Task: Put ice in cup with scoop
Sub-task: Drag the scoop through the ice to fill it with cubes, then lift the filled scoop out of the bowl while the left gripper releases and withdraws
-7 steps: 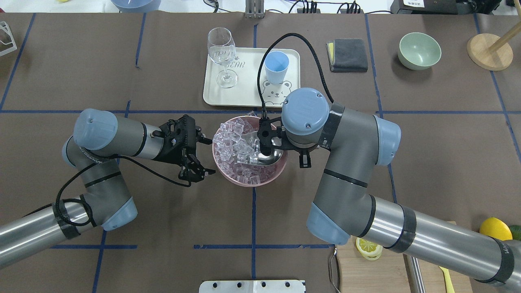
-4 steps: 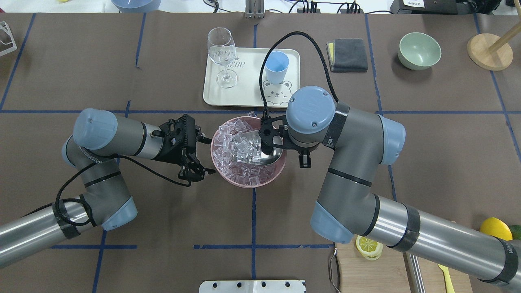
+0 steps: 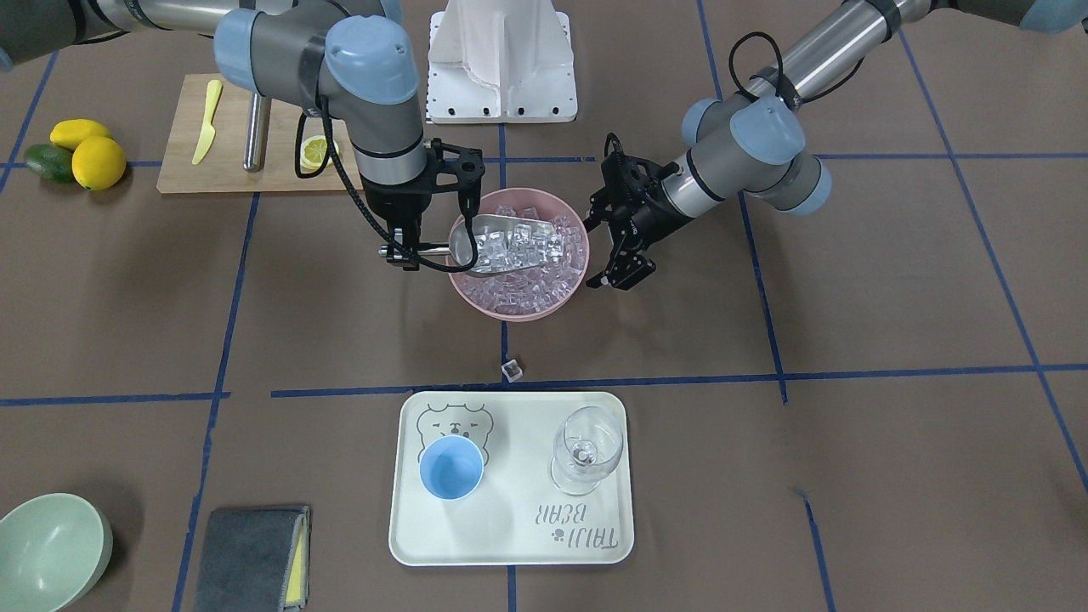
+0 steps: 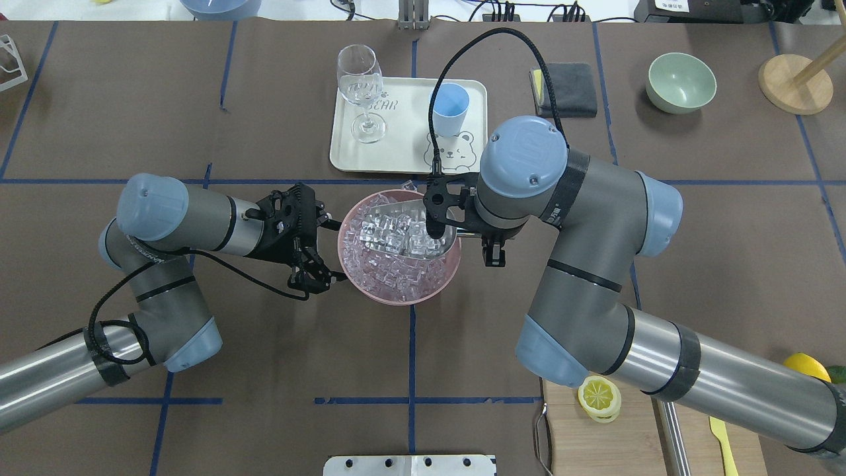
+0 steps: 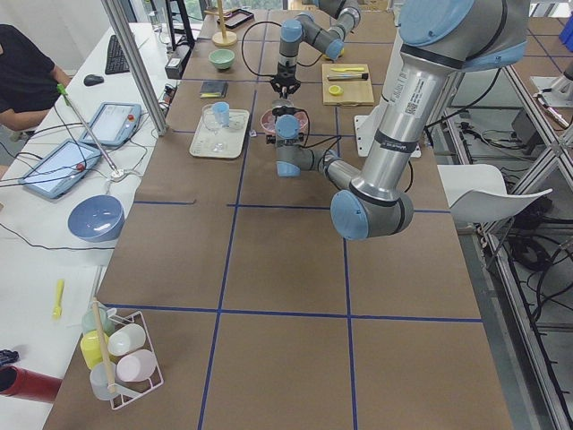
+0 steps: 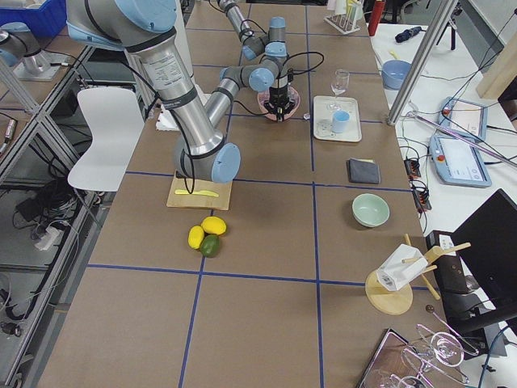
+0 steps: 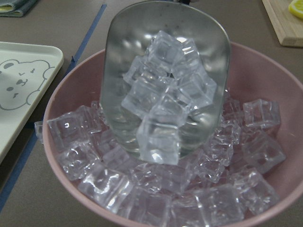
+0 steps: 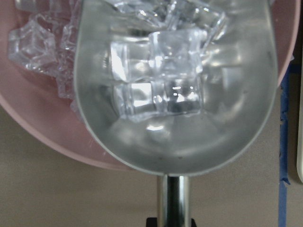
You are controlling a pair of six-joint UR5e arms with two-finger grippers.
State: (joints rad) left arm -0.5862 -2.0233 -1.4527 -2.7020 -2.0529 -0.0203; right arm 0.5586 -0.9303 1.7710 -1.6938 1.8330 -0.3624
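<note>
My right gripper (image 3: 406,252) is shut on the rod handle of the steel scoop (image 4: 403,228). The scoop is held level just above the pink bowl (image 4: 343,254), with several clear ice cubes in its trough (image 8: 161,90). It also shows in the left wrist view (image 7: 165,80). More ice (image 3: 527,287) lies heaped in the bowl. My left gripper (image 4: 327,251) is open beside the bowl's left rim. The light-blue cup (image 4: 450,108) stands empty on the white tray (image 4: 403,152) beyond the bowl.
A wine glass (image 4: 360,92) stands on the tray left of the cup. One stray ice cube (image 3: 511,368) lies between bowl and tray. A grey cloth (image 4: 568,89) and a green bowl (image 4: 681,82) are at the far right, and a cutting board with a lemon slice (image 4: 598,396) is near my right arm.
My right arm has lifted the scoop out of the heap with ice in it and moved it up a little. The bowl has shifted slightly left. The left gripper has hardly moved.
</note>
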